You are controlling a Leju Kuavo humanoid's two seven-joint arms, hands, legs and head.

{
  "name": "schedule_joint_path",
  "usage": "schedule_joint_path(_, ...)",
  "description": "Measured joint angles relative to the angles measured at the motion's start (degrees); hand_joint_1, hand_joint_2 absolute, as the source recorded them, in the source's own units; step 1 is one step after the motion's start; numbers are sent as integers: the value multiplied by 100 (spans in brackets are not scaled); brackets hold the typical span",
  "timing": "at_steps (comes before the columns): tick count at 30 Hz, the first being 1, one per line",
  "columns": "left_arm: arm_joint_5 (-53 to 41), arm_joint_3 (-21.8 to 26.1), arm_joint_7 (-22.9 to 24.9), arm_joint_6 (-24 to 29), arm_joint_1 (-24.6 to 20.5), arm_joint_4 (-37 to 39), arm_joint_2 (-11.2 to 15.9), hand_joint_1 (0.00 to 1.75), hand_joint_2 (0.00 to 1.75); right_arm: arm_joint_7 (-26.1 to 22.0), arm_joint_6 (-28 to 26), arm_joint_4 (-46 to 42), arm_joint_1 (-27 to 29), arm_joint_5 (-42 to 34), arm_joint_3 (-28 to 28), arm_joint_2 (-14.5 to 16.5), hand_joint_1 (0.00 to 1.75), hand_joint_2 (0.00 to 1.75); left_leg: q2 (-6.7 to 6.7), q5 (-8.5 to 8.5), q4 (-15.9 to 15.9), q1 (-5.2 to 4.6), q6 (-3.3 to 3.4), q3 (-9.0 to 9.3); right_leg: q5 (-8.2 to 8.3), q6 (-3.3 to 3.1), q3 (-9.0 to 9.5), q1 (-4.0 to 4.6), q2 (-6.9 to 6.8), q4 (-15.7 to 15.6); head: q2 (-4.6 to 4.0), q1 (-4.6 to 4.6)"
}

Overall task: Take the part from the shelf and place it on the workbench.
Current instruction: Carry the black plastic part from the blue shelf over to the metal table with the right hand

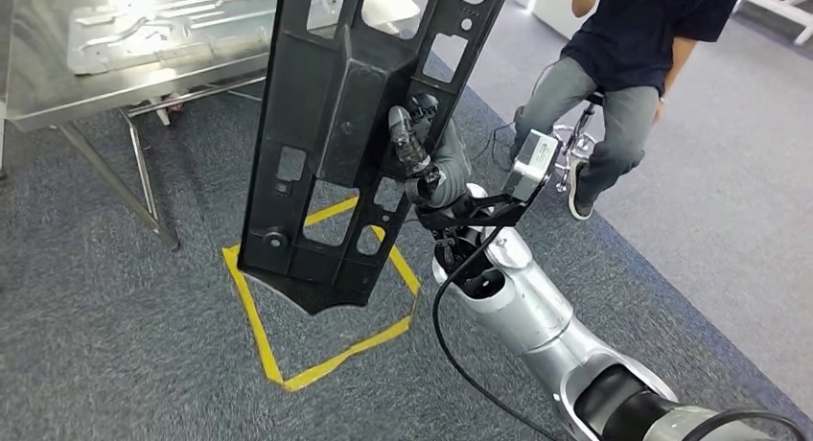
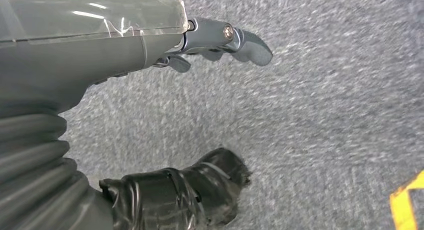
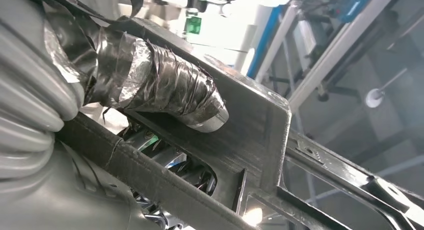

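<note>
A long black plastic part [image 1: 336,144] with several cut-outs hangs tilted in the air over the carpet, its lower end above a yellow tape square. My right hand [image 1: 422,149] grips its right edge about halfway up. In the right wrist view the taped thumb [image 3: 165,90] presses on the part's black frame [image 3: 255,135] while the fingers reach through an opening. My left hand [image 2: 200,120] hangs over grey carpet, fingers apart, holding nothing. The steel workbench [image 1: 58,86] stands at the upper left, carrying a metal sheet part [image 1: 173,24].
A yellow tape square [image 1: 321,307] marks the carpet beneath the part. The workbench's thin legs [image 1: 144,187] reach down to the floor at the left. A person [image 1: 623,58] in dark top and grey trousers sits on a stool at the upper right.
</note>
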Motion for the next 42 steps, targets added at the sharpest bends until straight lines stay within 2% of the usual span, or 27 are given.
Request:
schedule_joint_path(2, 8, 0, -10, 3, 2, 0, 0, 0, 175, 14, -54, 2, 24, -20, -18, 3, 175, 175, -6, -98, -7, -5, 52, 123, -221, 22, -519, 14, 1, 670, 0, 12)
schedule_joint_path(4, 19, 0, -16, 5, 16, 0, 0, 0, 175, 27, -104, 9, 65, -57, -38, 3, 175, 175, -27, -222, -7, -8, 56, 274, -325, 40, -876, 14, 0, 887, 0, 14)
schedule_joint_path(5, 21, 0, -17, 5, 25, 0, -1, 0, 175, 29, -115, 13, 76, -72, -48, 4, 175, 175, -39, -295, -7, -8, 43, 367, -220, 41, -917, 14, -1, 716, 0, 15)
schedule_joint_path(6, 22, 0, -19, 5, 30, 0, -3, 0, 175, 31, -121, 16, 80, -79, -58, 4, 175, 175, -48, -372, -6, -8, 26, 466, 7, 27, -886, 16, -3, 415, 0, 16)
schedule_joint_path(7, 22, 0, -21, 5, 35, 1, -5, 0, 175, 32, -125, 22, 80, -81, -70, 5, 175, 175, -53, -455, -4, -11, 4, 543, 366, 0, -832, 21, -6, 34, 0, 19)
schedule_joint_path(8, 22, 0, -22, 5, 34, 1, -7, 0, 175, 32, -128, 27, 79, -81, -80, 5, 175, 175, -60, -535, 2, -16, -24, 612, 628, -30, -791, 37, -9, -280, 0, 6)
schedule_joint_path(9, 22, 0, -23, 5, 28, 2, -8, 0, 175, 32, -131, 30, 83, -80, -89, 5, 175, 175, -60, -600, 3, -24, -57, 642, 830, -68, -755, 53, -6, -479, 0, -2)
schedule_joint_path(10, 22, 0, -25, 5, 25, 2, -8, 0, 175, 34, -135, 33, 88, -80, -95, 5, 175, 175, -58, -641, 9, -31, -94, 673, 922, -106, -737, 67, 2, -578, 0, -8)
schedule_joint_path(13, 22, 0, -29, 10, 9, 3, -7, 0, 175, 37, -145, 33, 90, -80, -117, 4, 175, 175, -40, -528, 375, -23, -185, 556, 785, -217, -597, 59, 24, -600, 1, -9)
schedule_joint_path(15, 22, 0, -31, 11, -1, 3, -10, 0, 175, 34, -142, 33, 80, -81, -130, 5, 175, 175, -25, -508, 957, -11, -240, 204, 685, -272, -448, 41, 22, -639, 1, -11)
schedule_joint_path(18, 22, 0, -33, 11, 7, 3, -13, 0, 175, 38, -132, 35, 90, -81, -131, 7, 175, 175, -9, -960, 1591, 2, -300, -406, 490, -301, -199, 41, 26, -663, 0, -14)
schedule_joint_path(19, 23, 0, -33, 11, 21, 3, -13, 0, 175, 39, -132, 36, 95, -81, -131, 7, 175, 175, -6, -1090, 1589, 6, -302, -534, 414, -299, -100, 41, 31, -663, 0, -15)
schedule_joint_path(20, 23, 0, -33, 11, 35, 4, -12, 0, 175, 39, -132, 37, 97, -81, -131, 7, 175, 175, -3, -1098, 1448, 9, -297, -595, 335, -293, 8, 42, 37, -663, 0, -16)
schedule_joint_path(21, 23, 0, -32, 11, 48, 4, -11, 0, 175, 39, -132, 37, 97, -81, -131, 7, 175, 175, -1, -942, 1197, 10, -276, -607, 255, -284, 119, 43, 42, -664, 0, -16)
schedule_joint_path(23, 24, 0, -32, 11, 66, 11, -8, 0, 175, 39, -130, 44, 98, -81, -130, 8, 175, 175, 0, -201, 563, -15, -207, -592, 93, -250, 302, 50, 51, -661, 0, -16)
schedule_joint_path(24, 24, 0, -31, 11, 74, 16, -5, 0, 175, 38, -130, 50, 98, -81, -129, 9, 175, 175, -3, 68, 364, -38, -169, -564, 20, -219, 366, 54, 63, -655, 0, -16)
schedule_joint_path(25, 24, 0, -29, 11, 83, 21, -2, 0, 175, 40, -134, 56, 102, -83, -129, 11, 175, 175, -8, 242, 251, -60, -133, -534, -30, -183, 427, 58, 76, -635, 0, -17)
schedule_joint_path(27, 26, 0, -25, 14, 80, 25, 3, 0, 175, 39, -153, 60, 99, -93, -131, 13, 175, 175, -21, 172, 213, -76, -75, -404, -20, -107, 498, 66, 92, -521, 0, -16)
schedule_joint_path(28, 26, 0, -24, 16, 69, 25, 4, 0, 175, 38, -167, 57, 94, -104, -134, 13, 175, 175, -23, 160, 164, -68, -50, -312, 16, -80, 476, 59, 85, -386, 0, -14)
schedule_joint_path(30, 26, 0, -24, 18, 34, 25, 4, 0, 175, 29, -184, 50, 74, -138, -144, 15, 175, 175, -24, 91, 91, -52, 3, -122, 8, -43, 225, 48, 68, 59, 0, -7)
schedule_joint_path(33, 38, 2, -24, 18, 16, 26, 6, 0, 175, 27, -213, 49, 88, -178, -158, 23, 175, 175, -30, -59, 64, -43, 49, 49, -359, -9, -440, 36, 58, 831, 0, 8)
schedule_joint_path(35, 44, 2, -25, 20, 36, 26, 4, 0, 175, 27, -244, 54, 109, -189, -167, 22, 175, 175, -48, -197, 65, -41, 40, 200, -466, 11, -717, 28, 53, 849, 0, 12)
schedule_joint_path(36, 44, 2, -26, 27, 45, 26, 2, 0, 175, 27, -258, 55, 112, -193, -171, 22, 175, 175, -56, -274, 66, -37, 23, 293, -314, 12, -737, 26, 48, 613, 0, 14)
schedule_joint_path(38, 43, 2, -33, 52, 46, 27, -2, 0, 175, 27, -276, 64, 116, -199, -178, 22, 175, 175, -66, -443, 83, -36, -29, 453, 311, -3, -691, 28, 29, -61, 0, 10)
schedule_joint_path(39, 43, 2, -38, 68, 35, 27, -3, 0, 175, 30, -282, 73, 120, -204, -181, 22, 175, 175, -71, -516, 84, -43, -62, 503, 552, -27, -660, 36, 25, -305, 0, 10)
schedule_joint_path(40, 42, 2, -43, 79, 25, 28, -2, 0, 175, 33, -287, 80, 125, -215, -184, 22, 175, 175, -71, -576, 67, -55, -97, 533, 706, -59, -641, 46, 30, -446, 0, 11)
schedule_joint_path(42, 39, 2, -46, 91, 5, 28, -1, 0, 175, 40, -292, 91, 129, -249, -189, 22, 175, 175, -69, -617, 43, -67, -153, 603, 676, -141, -581, 55, 52, -507, 0, 16)
